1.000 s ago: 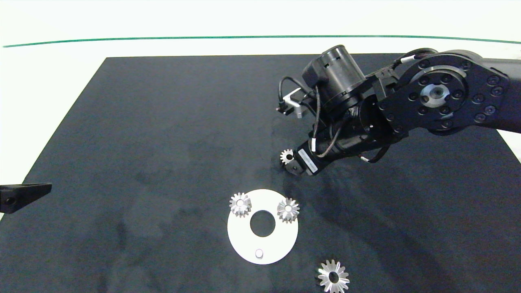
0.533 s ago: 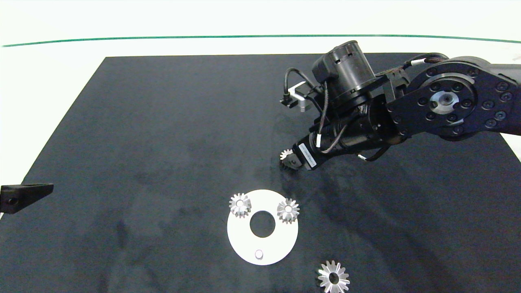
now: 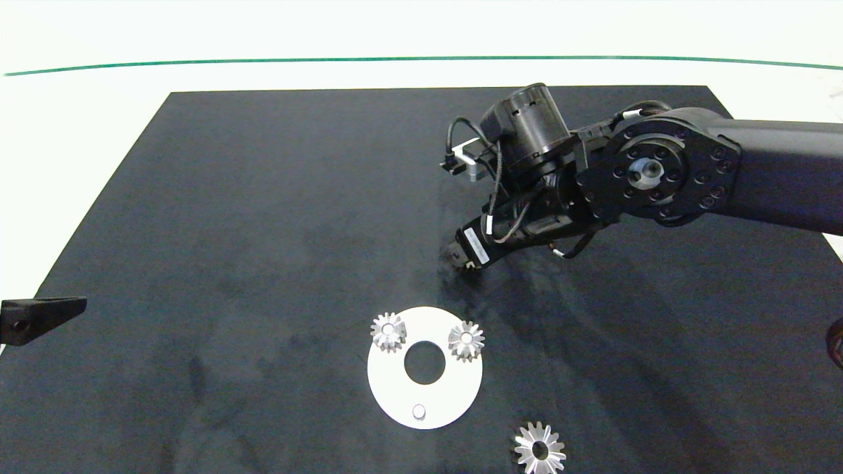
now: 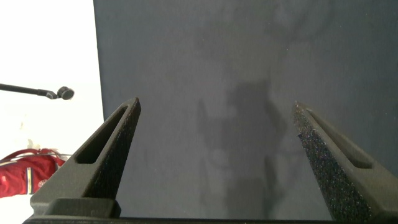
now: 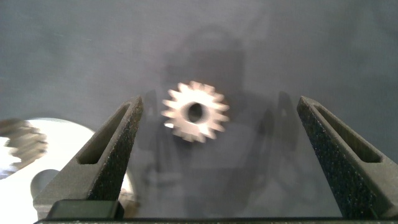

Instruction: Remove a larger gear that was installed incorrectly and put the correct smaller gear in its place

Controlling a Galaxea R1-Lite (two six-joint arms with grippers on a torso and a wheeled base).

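My right gripper (image 5: 217,162), wide open, holds nothing; I'd centre it on the small silvery short-toothed gear (image 5: 195,112), seemingly flat, before closing.

No legible text anywhere.

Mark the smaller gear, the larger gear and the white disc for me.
smaller gear (image 5: 195,112): right wrist view, on its face beside the bore.
larger gear (image 3: 550,443): head view, on its toothed face.
white disc (image 3: 454,388): head view, on bare plate.
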